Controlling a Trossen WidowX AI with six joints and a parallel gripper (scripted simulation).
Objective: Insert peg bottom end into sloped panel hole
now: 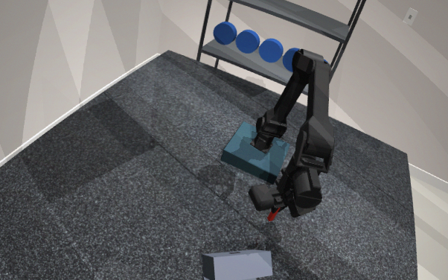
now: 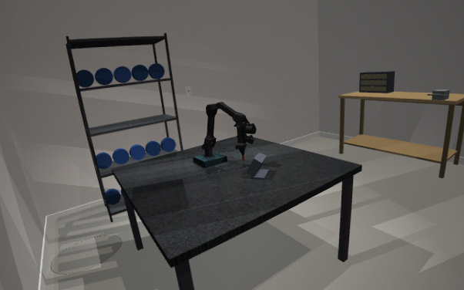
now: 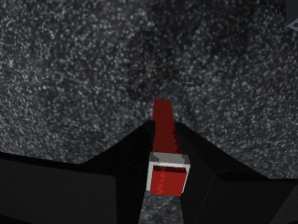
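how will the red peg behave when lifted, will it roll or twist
The peg looks stiff and has a square top, so it probably won't roll. The fingers clamp its flat sides, so twisting seems unlikely. It is tall and slim, so set down loose it might tip.

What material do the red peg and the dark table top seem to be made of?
The square-section red peg, held between the black end effector fingers, looks like smooth matte plastic or painted metal: uniform colour, pale edging on its top face. The speckled black table top resembles polished granite: fine grey flecks, faint reflections.
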